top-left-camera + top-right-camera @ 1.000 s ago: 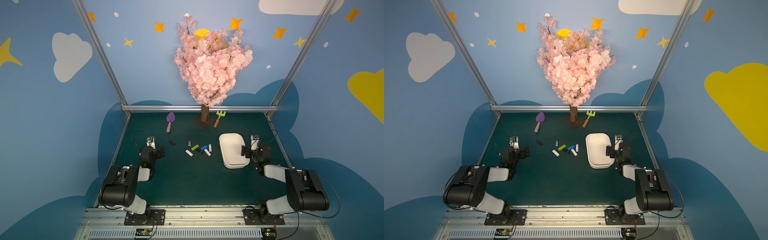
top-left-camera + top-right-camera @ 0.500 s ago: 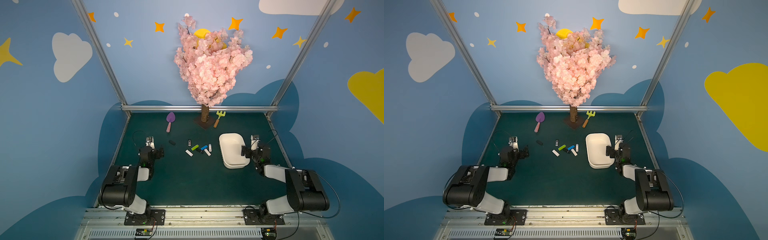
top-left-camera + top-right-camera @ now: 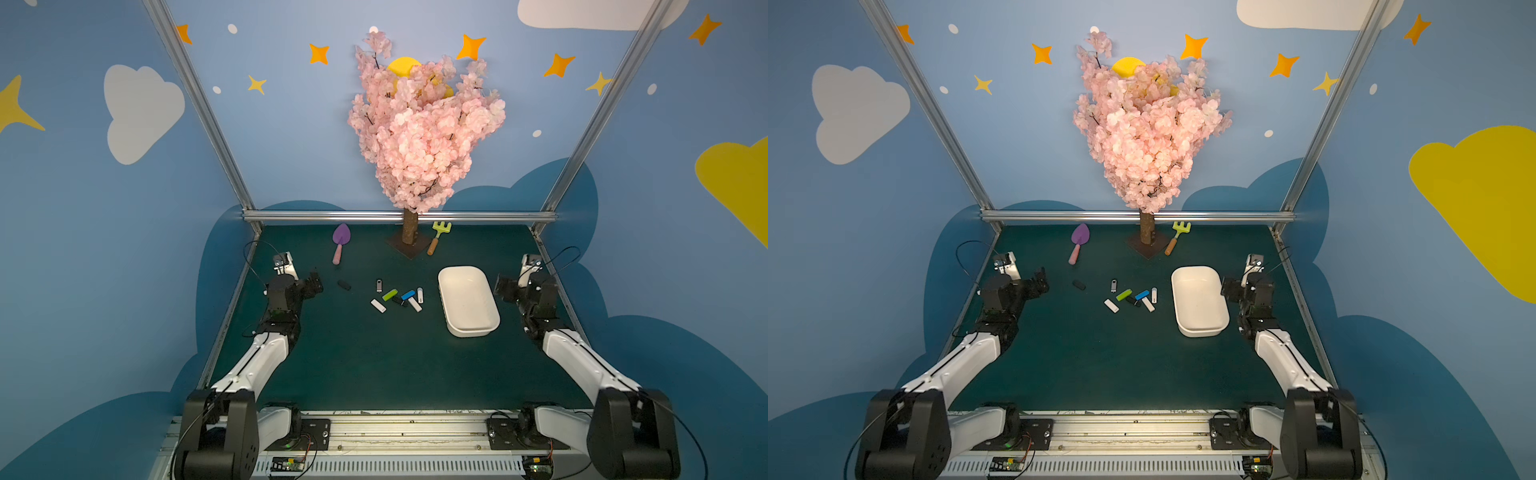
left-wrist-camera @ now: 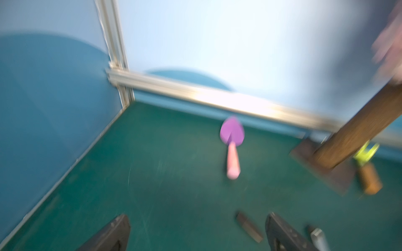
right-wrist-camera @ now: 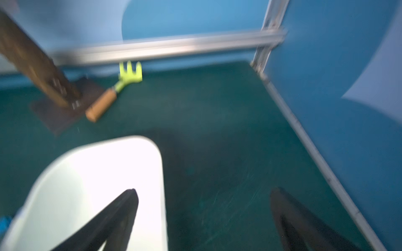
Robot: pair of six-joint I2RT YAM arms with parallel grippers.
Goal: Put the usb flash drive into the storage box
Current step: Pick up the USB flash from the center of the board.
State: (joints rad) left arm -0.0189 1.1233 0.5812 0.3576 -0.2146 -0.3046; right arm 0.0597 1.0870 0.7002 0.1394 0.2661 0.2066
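Observation:
Several usb flash drives lie loose mid-mat: a dark one [image 3: 344, 285] apart on the left, then silver [image 3: 378, 285], green [image 3: 390, 294], blue [image 3: 408, 295] and white [image 3: 377, 306] ones. The white storage box [image 3: 469, 303] [image 3: 1200, 301] stands empty to their right. My left gripper [image 3: 313, 284] [image 4: 198, 230] is open, well above the mat, just left of the dark drive [image 4: 249, 227], which shows between its fingers [image 4: 280, 232] near one side. My right gripper [image 3: 500, 289] [image 5: 204, 208] is open beside the box's right wall [image 5: 97, 184], one finger [image 5: 121, 213] above the rim.
A pink blossom tree on a brown base [image 3: 409, 241] stands at the back. Beside it lie a purple toy trowel [image 3: 340, 245] and a green toy rake [image 3: 436, 237]. Metal frame rails [image 3: 399, 216] and blue walls close the mat on three sides.
Both arms have shifted slightly toward the back of the mat, and both wrist views are blurred by motion. Both grippers stay open. The drives and the box have not moved.

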